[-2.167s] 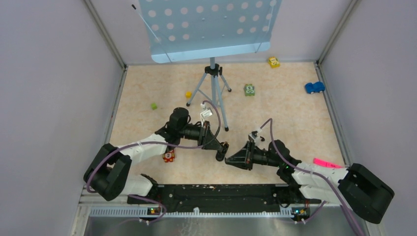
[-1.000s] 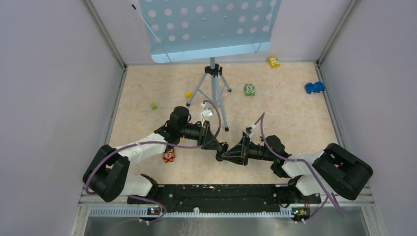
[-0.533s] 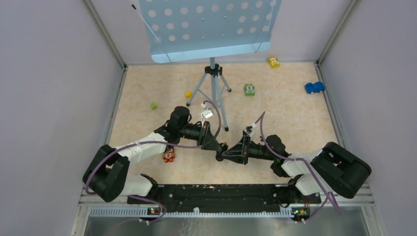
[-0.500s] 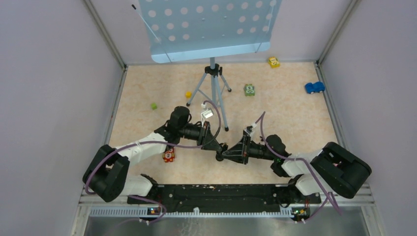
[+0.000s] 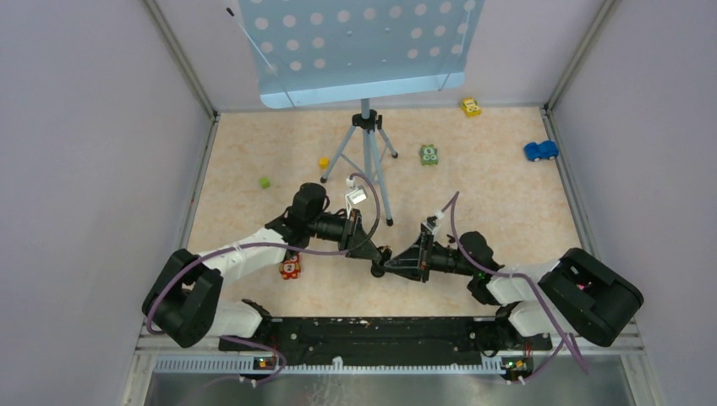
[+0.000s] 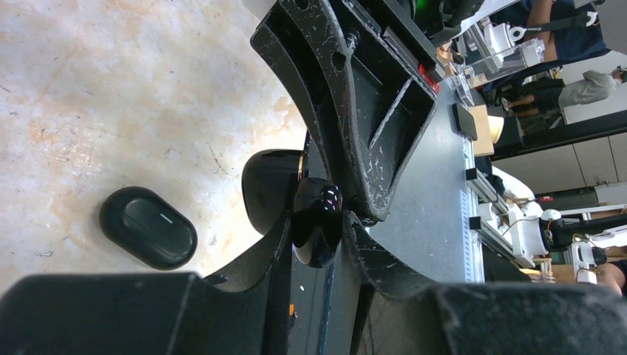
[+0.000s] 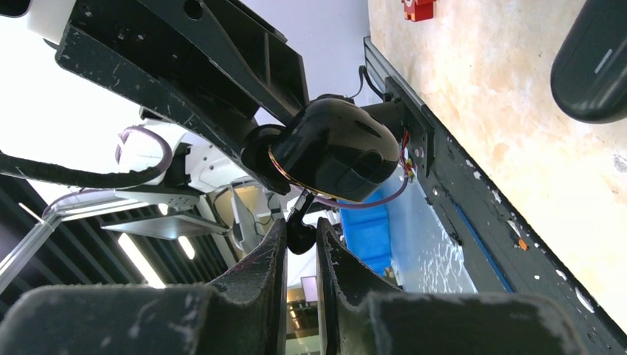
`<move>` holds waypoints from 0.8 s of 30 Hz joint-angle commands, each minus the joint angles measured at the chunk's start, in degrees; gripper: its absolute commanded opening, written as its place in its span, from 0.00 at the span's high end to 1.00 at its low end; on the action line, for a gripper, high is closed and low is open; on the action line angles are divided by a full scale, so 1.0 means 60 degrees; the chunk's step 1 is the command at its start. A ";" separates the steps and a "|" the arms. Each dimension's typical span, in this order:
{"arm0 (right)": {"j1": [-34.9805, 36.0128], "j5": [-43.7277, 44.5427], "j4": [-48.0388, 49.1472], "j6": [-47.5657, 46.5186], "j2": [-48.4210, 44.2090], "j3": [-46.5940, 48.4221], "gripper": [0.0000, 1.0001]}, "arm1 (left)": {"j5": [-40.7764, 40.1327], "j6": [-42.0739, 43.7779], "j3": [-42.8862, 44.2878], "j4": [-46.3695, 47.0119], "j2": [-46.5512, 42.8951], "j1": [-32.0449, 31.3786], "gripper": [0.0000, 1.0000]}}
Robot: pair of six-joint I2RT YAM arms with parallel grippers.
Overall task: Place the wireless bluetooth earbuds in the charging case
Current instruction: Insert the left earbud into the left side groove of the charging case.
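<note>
While the left tool (image 5: 377, 263) grips an earbud (image 7: 333, 151), a tripod (image 5: 369, 157) stands just behind.

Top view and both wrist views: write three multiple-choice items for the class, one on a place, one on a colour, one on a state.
1. Where is the blue toy car?
A. near the right edge of the table
B. under the tripod
C. between the two arms

2. What colour is the stand's perforated panel?
A. red
B. light blue
C. black

3. What is the left gripper doing?
A. open above bare tabletop
B. shut on a green cube
C. shut on the glossy black earbud

Key:
1 A, the car sits close to the right wall.
2 B, the panel is pale blue with white dots.
3 C, its fingers clamp the earbud.
</note>
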 commanded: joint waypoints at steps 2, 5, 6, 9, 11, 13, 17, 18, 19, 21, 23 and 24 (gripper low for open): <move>-0.0057 -0.0135 0.0509 -0.0178 0.0098 -0.0182 1.00 | 0.0181 0.0113 0.0252 0.0357 -0.0162 -0.0019 1.00; -0.0057 -0.0150 0.0445 -0.0193 0.0082 -0.0196 1.00 | 0.0192 0.0075 0.0228 0.0430 -0.0128 -0.0017 1.00; -0.0057 -0.0151 0.0437 -0.0206 0.0082 -0.0207 1.00 | 0.0191 0.0034 0.0204 0.0490 -0.0137 -0.0017 1.00; -0.0043 -0.0162 0.0413 -0.0207 0.0097 -0.0214 1.00 | 0.0202 -0.0025 0.0165 0.0584 -0.0162 -0.0019 1.00; -0.0031 -0.0172 0.0333 -0.0248 0.0097 -0.0197 1.00 | 0.0199 -0.0031 0.0149 0.0643 -0.0120 -0.0019 1.00; -0.0003 -0.0166 0.0294 -0.0258 0.0131 -0.0171 1.00 | 0.0245 -0.0077 0.0149 0.0709 -0.0052 -0.0018 1.00; 0.0137 -0.0151 0.0371 -0.0270 0.0297 -0.0094 1.00 | 0.0317 -0.0168 0.0164 0.0859 0.0037 -0.0018 1.00; 0.0158 -0.0151 0.0478 -0.0246 0.0385 -0.0094 1.00 | 0.0337 -0.0171 0.0171 0.0877 0.0038 -0.0030 1.00; 0.0162 -0.0151 0.0578 -0.0221 0.0441 -0.0094 1.00 | 0.0339 -0.0171 0.0189 0.0874 0.0023 -0.0021 1.00; 0.0163 -0.0151 0.0666 -0.0200 0.0542 -0.0073 1.00 | 0.0349 -0.0171 0.0197 0.0864 0.0019 -0.0031 1.00; 0.0163 -0.0164 0.0736 -0.0201 0.0625 -0.0057 1.00 | 0.0371 -0.0171 0.0196 0.0856 -0.0001 -0.0032 1.00; 0.0163 -0.0165 0.0805 -0.0174 0.0667 -0.0053 1.00 | 0.0369 -0.0164 0.0195 0.0846 -0.0011 -0.0023 1.00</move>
